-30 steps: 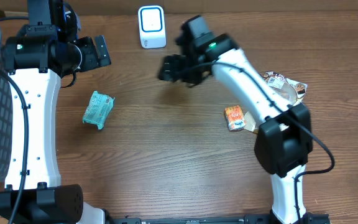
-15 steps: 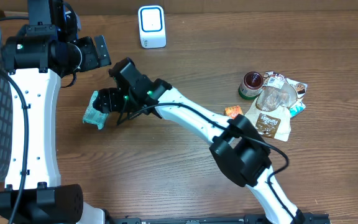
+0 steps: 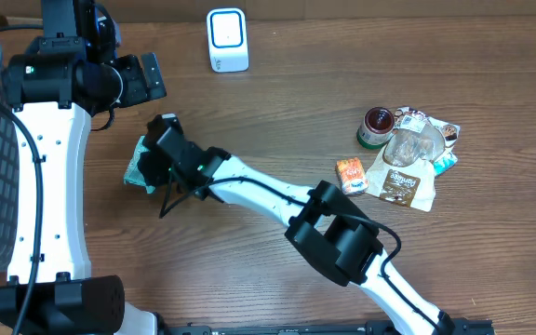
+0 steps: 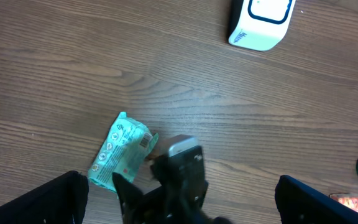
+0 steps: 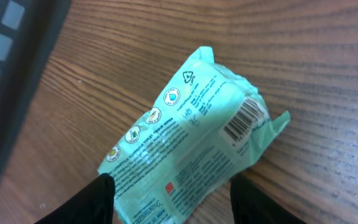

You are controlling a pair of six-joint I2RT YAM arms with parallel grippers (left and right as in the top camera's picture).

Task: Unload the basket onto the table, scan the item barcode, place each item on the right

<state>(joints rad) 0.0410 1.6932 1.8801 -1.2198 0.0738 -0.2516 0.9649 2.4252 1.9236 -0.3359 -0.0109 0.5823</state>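
Because the teal packet (image 5: 191, 143) is a soft film pouch, expect it to feel light, give under pressure and slide a little on the wood. It lies flat toward the left side of the desk, well apart from the scanner (image 3: 226, 39) at the far edge. Your right claw (image 5: 173, 186) stands partly open astride the packet's end away from the barcode (image 5: 241, 119). The film shows no pinch there, so I judge that it has hold of nothing. Take it across that narrow end, firmly enough to bunch the film. Keep the fingers off the barcode, which faces up near the opposite end. Your left claw (image 3: 147, 79) hangs wide open and empty above the desk.
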